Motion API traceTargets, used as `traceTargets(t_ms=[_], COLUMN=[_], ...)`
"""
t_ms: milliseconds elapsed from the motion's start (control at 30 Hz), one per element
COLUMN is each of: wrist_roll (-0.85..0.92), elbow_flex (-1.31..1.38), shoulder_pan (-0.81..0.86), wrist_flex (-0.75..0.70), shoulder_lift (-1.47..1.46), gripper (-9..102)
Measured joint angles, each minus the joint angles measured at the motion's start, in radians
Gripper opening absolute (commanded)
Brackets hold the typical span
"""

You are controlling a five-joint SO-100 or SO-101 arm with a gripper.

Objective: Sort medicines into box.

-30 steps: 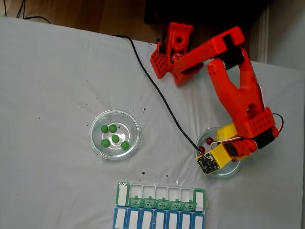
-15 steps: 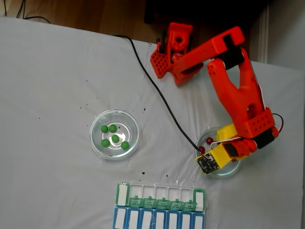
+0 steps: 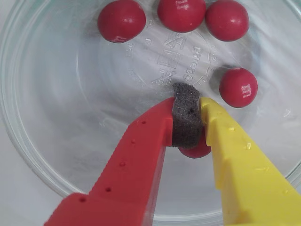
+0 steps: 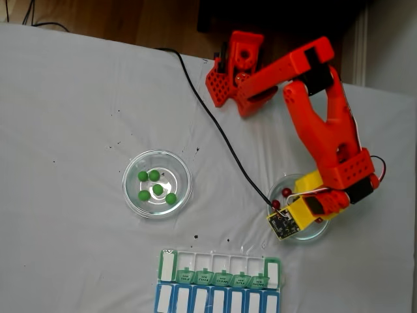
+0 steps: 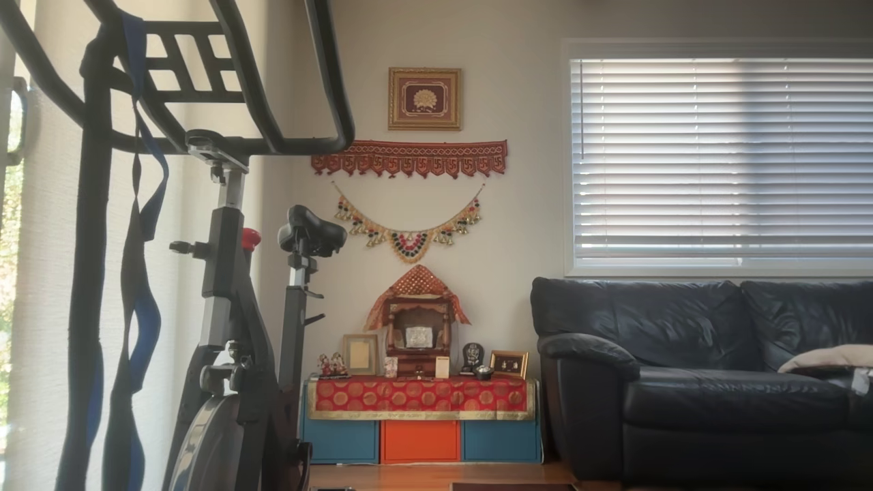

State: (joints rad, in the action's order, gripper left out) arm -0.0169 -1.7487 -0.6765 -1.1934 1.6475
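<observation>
- I see my pincer [image 3: 190, 123] low inside the glass dish [image 3: 56, 155], its red finger and yellow finger drawn together on a dark foam pad [image 3: 186, 120]. One red ball [image 3: 196, 149] lies in the dish just under the pad, and I judge the pincer closed on the pad alone.
- Only the lower part of this ball shows, as the pad and fingertips cover it from above. I would open the fingers and lower them around it, slowly, before any lift.
- Ahead of the tips lie four more red balls: one [image 3: 238, 87] close at the right, three [image 3: 181, 13] further along the far rim. I should not sweep forward, or they will scatter.
- In the fixed view the pill box [image 4: 218, 280] waits on the table [image 4: 65, 130], below and to the left of the pincer [image 4: 281, 210]. The dish of green balls [image 4: 157, 183] is further left.
- The compartments are narrow, so I would release low.
</observation>
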Motion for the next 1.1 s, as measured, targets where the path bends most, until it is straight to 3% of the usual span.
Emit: traceTargets(t_ms=[400,1100], wrist_roll=[0.0,0.0], elbow_flex=[0.002,0.002], shoulder_pan=[0.0,0.0], wrist_flex=[-0.031,-0.04], shoulder_lift=[0.017,0.081], gripper=[12,11])
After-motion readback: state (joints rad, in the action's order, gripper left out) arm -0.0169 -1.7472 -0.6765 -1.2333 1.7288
